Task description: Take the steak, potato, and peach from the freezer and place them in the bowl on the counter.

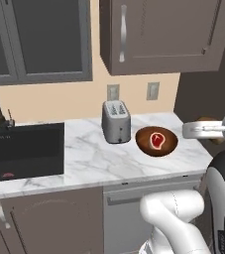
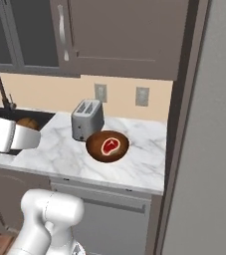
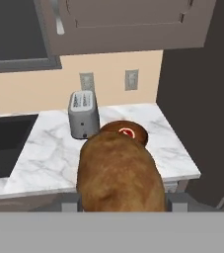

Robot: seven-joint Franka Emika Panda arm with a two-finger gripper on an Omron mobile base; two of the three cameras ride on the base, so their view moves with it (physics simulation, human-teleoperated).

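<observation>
Fingers were clamped on the potato, a tan-brown lump that bulked large at the 6 o'clock of the hand view, one grey tip showing at each flank. Its long axis ran away from the camera, toward 12 o'clock.

Just past the potato's far end, at about 12 to 1 o'clock, lay the bowl on the marble counter, partly hidden behind the potato, with the steak already lying in it. So the carry pointed nearly straight ahead, a touch right.

From the left base view the hand hung at 3 o'clock of the bowl, off the counter's right end; the potato peeked above it.

Beyond the bowl at 11 o'clock stood the toaster, close enough to crowd a drifting approach, I judged.
</observation>
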